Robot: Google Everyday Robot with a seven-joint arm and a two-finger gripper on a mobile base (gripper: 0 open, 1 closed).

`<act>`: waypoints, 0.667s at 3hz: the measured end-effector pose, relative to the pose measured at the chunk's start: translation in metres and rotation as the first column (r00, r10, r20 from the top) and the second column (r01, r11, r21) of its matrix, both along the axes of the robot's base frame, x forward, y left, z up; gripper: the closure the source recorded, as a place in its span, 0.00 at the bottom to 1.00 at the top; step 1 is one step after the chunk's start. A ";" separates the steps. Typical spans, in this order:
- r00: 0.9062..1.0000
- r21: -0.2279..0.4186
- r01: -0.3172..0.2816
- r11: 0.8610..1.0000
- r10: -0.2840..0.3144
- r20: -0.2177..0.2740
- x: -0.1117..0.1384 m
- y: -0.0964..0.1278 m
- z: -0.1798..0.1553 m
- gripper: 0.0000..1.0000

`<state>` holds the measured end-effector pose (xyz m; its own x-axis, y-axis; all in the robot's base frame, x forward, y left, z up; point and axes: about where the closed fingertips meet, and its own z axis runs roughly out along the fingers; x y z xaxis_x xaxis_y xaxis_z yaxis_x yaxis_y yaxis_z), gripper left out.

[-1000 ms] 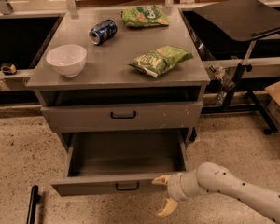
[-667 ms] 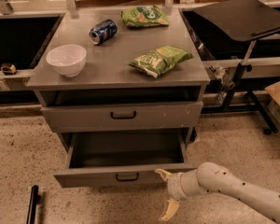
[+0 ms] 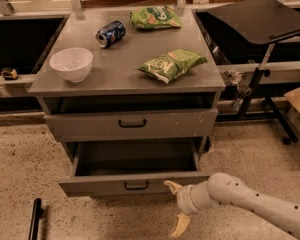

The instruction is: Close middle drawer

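Speckled floor [image 3: 20,159], middle drawer [image 3: 90,186] pulled out, arm [image 3: 260,204] stretched low, gripper [image 3: 175,207] beside its front, fingers [image 3: 180,226] spread apart

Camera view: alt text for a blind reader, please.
The middle drawer stands pulled out, with the open gripper low at the right end of its front. On the cabinet top lie a white bowl, a can and two green snack bags.
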<state>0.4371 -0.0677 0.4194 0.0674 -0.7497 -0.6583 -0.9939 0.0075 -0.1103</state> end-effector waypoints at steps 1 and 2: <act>1.000 0.001 -0.007 1.000 0.007 0.003 0.017 -0.005 -0.014 0.18; 1.000 0.006 0.005 1.000 -0.005 0.027 0.046 -0.016 -0.027 0.41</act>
<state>0.4827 -0.0832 0.3928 0.0814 -0.7462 -0.6607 -0.9905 0.0133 -0.1370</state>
